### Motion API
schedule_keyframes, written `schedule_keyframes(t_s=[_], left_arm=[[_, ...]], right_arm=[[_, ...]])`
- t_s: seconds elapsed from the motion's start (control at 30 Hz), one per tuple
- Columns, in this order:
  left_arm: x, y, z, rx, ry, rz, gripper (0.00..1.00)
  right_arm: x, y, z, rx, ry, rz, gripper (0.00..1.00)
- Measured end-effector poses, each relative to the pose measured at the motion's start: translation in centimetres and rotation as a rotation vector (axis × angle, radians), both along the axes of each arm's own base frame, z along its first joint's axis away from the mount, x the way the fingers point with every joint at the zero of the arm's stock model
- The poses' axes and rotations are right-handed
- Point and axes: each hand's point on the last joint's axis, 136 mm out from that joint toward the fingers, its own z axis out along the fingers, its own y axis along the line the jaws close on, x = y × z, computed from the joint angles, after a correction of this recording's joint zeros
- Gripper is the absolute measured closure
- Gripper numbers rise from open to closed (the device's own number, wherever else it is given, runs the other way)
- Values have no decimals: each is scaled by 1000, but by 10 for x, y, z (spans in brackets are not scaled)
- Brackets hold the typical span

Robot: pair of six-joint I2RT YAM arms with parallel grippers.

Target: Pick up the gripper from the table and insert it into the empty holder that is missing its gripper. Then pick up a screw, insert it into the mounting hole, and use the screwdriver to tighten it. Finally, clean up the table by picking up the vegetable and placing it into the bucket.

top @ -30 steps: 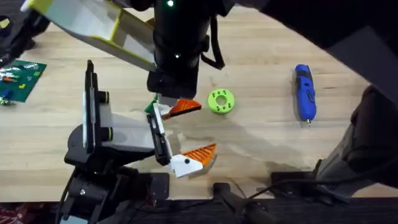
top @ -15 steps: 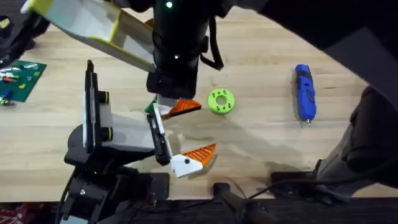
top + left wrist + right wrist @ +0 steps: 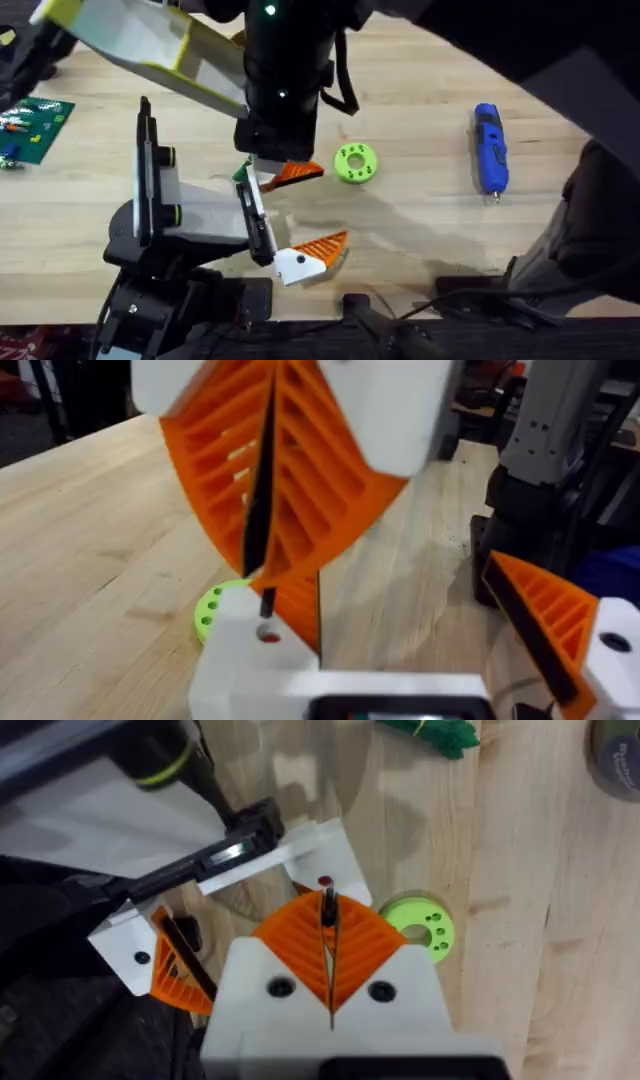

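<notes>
1. Broadly, the holder is over the table's near left, on the end of the left arm, the screwdriver far off to the right.
2. Reaching in across the middle, the right arm (image 3: 285, 80) hangs large and dark directly above the holder's upper finger mount.
3. The holder (image 3: 195, 205) is held out over the table by the left arm, with its black back plate to the left and its black finger mounts (image 3: 255, 215) pointing right.
4. The screwdriver (image 3: 488, 148) lies flat, metal tip toward the near edge, well apart from both the holder and the right gripper.
5. The right gripper (image 3: 328, 955) has its 2 orange ribbed pads pressed together, pinching a thin black screw (image 3: 327, 912) that points down.
6. The left gripper is spread.
7. The gripper (image 3: 297, 172), an orange wedge on a white base, sits at the end of the holder's upper mount, directly beneath the right gripper.
8. A second orange fingertip (image 3: 322, 248) sits on the lower mount, well apart from the first and clear of the right gripper.
9. A green disc (image 3: 356, 163) with small holes lies just beside the gripper, on the side away from the holder.
10. A green vegetable (image 3: 430, 730) lies on the table beyond the holder.
11. The mounting hole (image 3: 323, 881) in the gripper's white base shows red inside, and the screw's tip is right at it; whether they touch cannot be told.
</notes>
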Motion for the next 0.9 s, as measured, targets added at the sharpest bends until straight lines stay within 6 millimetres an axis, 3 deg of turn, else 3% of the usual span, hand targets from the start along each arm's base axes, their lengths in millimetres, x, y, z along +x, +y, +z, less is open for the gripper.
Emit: schedule_keyframes(t_s=[0.9], left_arm=[[0, 0, 0, -2, 8, 1, 14]], right_arm=[[2, 4, -14, -31, 21, 0, 995]])
